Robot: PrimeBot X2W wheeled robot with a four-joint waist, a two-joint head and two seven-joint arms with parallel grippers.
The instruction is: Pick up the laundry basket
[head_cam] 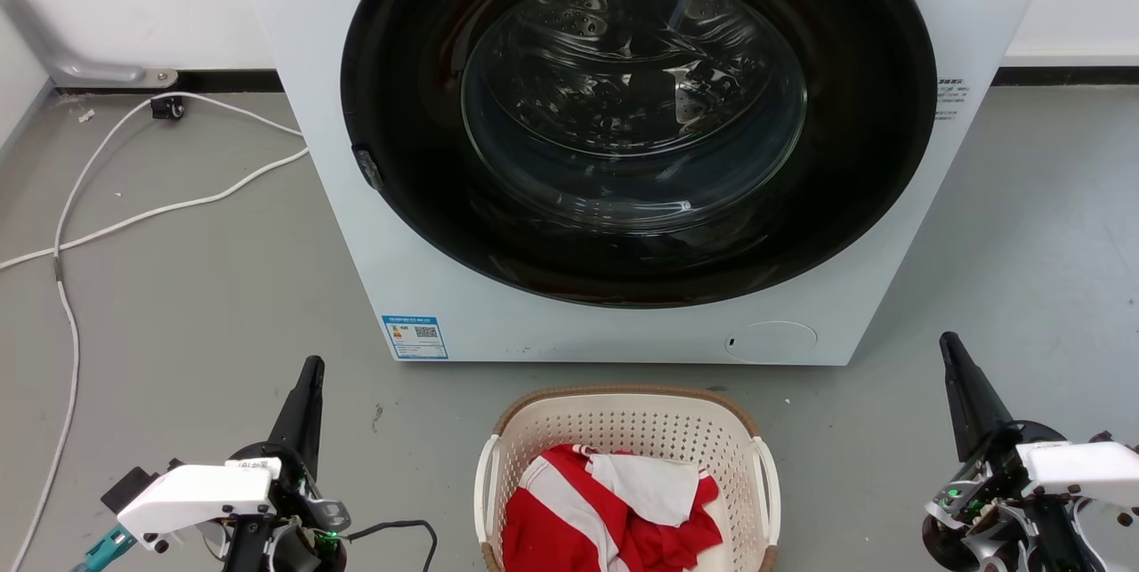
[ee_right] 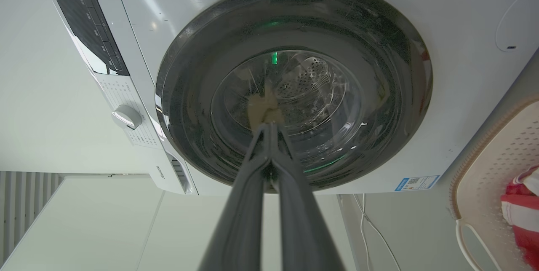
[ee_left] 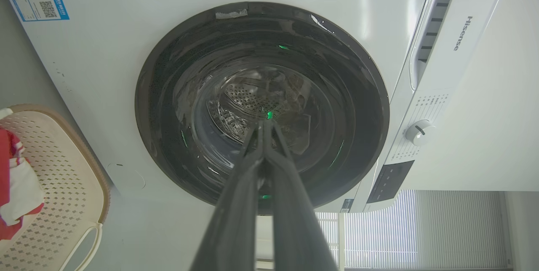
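The near end of the laundry basket (head_cam: 623,430) is cut off by the bottom edge of the head view, and its bottom is hidden under red and white clothes (head_cam: 614,510); how many garments are heaped there cannot be told. One basket is seen, set on the grey floor (head_cam: 178,332) just in front of the one washing machine (head_cam: 534,332) and near its lower edge, and two white side handles are counted on it, one (head_cam: 485,487) on the left and one (head_cam: 767,487) on the right. In each wrist view a corner of the basket is caught at the frame's edge. The top of the machine is cropped in the head view, so that its round glass door (head_cam: 636,109) is shown nearly whole while the control panel is left out; a single knob (ee_left: 419,132) is seen from the left wrist. Two grippers are counted: the left gripper (head_cam: 311,367) is held low to the left of the basket and the right gripper (head_cam: 948,341) low to the right, both well apart from it and touching nothing. Each pair of fingers is seen pressed together at the tips and clenched on nothing. A pale tan smudge at the right fingertips (ee_right: 269,130) cannot be made out. White cables (head_cam: 196,201) are trailed over the floor at the left, their ends cut off by the frame.
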